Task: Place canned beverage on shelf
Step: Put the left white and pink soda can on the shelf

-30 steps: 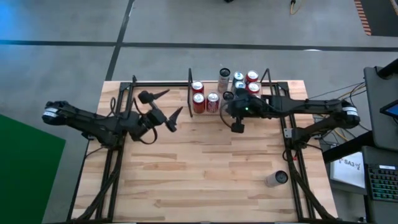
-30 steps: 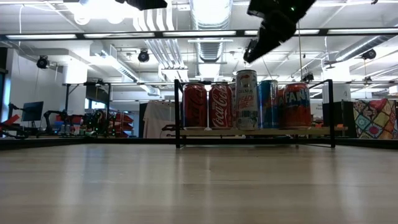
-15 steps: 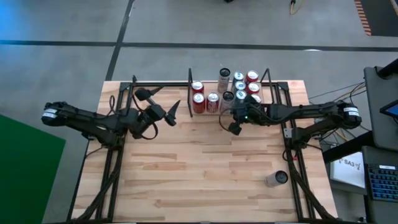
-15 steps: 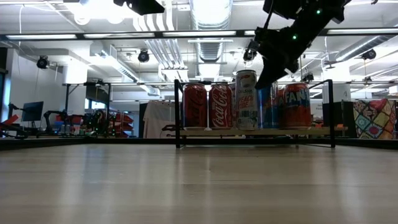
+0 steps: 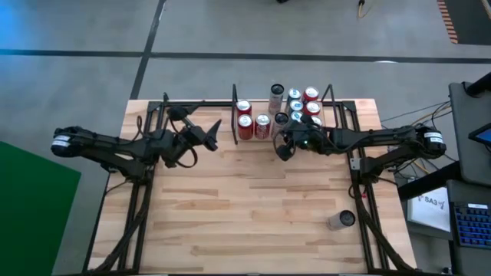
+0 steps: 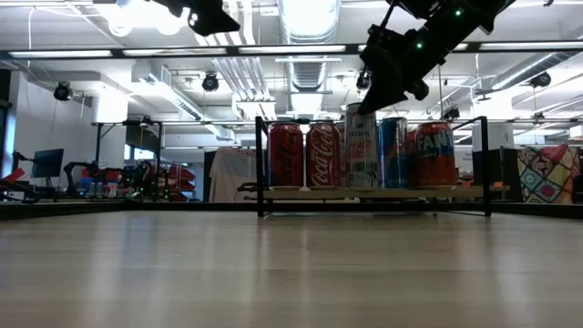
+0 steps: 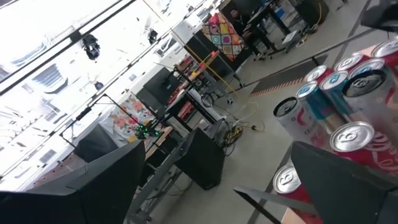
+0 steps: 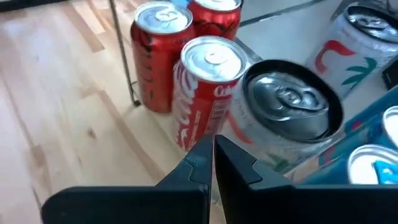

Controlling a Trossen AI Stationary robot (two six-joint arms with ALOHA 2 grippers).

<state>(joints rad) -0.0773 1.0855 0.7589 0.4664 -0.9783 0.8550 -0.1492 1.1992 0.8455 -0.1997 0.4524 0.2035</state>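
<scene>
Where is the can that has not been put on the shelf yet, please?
In the high view, the stray can lies on the table's near right part, beside the right frame leg, far from the shelf at the back edge.

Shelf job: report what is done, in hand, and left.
Done: several cans stand on the shelf. In hand: nothing; the right pincer is shut and empty at the shelf front, the left pincer open. Left: one can lies on the table near the right edge.
</scene>
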